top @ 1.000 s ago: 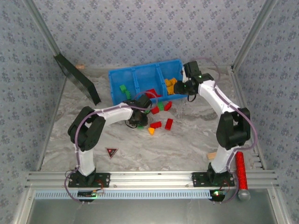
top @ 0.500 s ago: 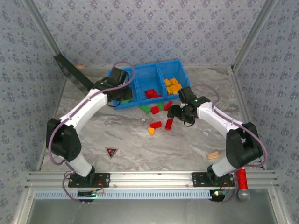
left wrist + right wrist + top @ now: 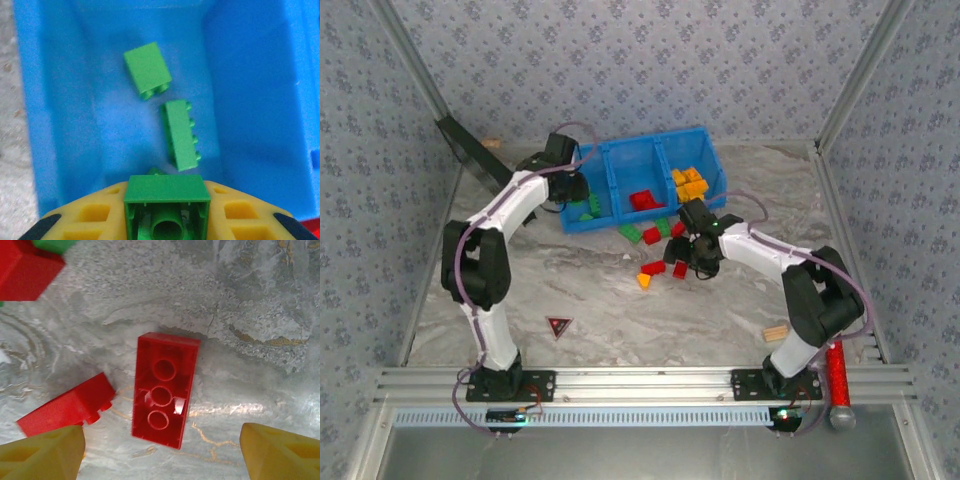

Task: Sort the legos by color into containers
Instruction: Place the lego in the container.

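Both arms had swung within the last second: left out over the blue bin (image 3: 630, 142), right down to the loose bricks (image 3: 653, 267).
Over the bin's left compartment (image 3: 75, 125), where three green bricks (image 3: 180, 132) lay, the left gripper (image 3: 167, 220) pinched a green brick (image 3: 166, 189), hollow side facing the wrist camera. Spread wide and touching nothing, the right gripper (image 3: 160, 452) hung over a red brick (image 3: 164, 390) lying underside-up on the table (image 3: 250, 315), long axis crossing the line between the fingertips.

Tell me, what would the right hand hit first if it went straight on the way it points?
Most likely the red brick lying underside-up on the table: it lies centred just ahead of the open right hand. How far off is hard to judge.
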`<state>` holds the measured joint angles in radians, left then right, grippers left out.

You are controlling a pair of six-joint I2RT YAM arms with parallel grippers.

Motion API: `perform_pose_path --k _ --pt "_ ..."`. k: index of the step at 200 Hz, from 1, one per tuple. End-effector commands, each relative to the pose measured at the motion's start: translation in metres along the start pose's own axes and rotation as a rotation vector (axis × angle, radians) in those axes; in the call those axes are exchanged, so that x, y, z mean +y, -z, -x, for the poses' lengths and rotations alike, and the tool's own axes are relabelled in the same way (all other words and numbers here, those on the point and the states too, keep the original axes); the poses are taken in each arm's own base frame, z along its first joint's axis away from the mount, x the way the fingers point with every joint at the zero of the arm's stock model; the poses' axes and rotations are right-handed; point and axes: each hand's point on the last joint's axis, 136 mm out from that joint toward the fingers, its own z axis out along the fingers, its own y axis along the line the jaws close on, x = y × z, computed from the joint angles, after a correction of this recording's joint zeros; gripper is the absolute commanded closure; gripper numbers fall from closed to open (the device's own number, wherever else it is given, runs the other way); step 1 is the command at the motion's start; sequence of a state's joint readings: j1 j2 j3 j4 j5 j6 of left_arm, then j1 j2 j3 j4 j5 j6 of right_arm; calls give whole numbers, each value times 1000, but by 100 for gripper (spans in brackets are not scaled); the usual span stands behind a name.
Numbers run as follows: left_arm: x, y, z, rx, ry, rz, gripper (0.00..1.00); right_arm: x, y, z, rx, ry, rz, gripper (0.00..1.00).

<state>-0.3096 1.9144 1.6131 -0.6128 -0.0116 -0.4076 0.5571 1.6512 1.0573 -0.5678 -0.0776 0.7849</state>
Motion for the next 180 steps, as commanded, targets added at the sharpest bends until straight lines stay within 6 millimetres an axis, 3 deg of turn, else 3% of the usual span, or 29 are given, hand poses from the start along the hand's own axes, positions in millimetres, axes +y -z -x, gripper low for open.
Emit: perform_pose_path --k 1,78,126,180 --pt "-8 -14 5 18 -24 -27 87 -5 -8 1 9 -20 -46 18" --pt "-22 -45 2 80 -40 -26 85 -10 -30 7 29 10 -102 33" --pt "-24 -60 -11 128 -41 -3 68 -13 -36 12 18 37 -130 50" --pt "-23 -46 -5 107 -52 8 53 -12 -26 20 -31 76 -137 66"
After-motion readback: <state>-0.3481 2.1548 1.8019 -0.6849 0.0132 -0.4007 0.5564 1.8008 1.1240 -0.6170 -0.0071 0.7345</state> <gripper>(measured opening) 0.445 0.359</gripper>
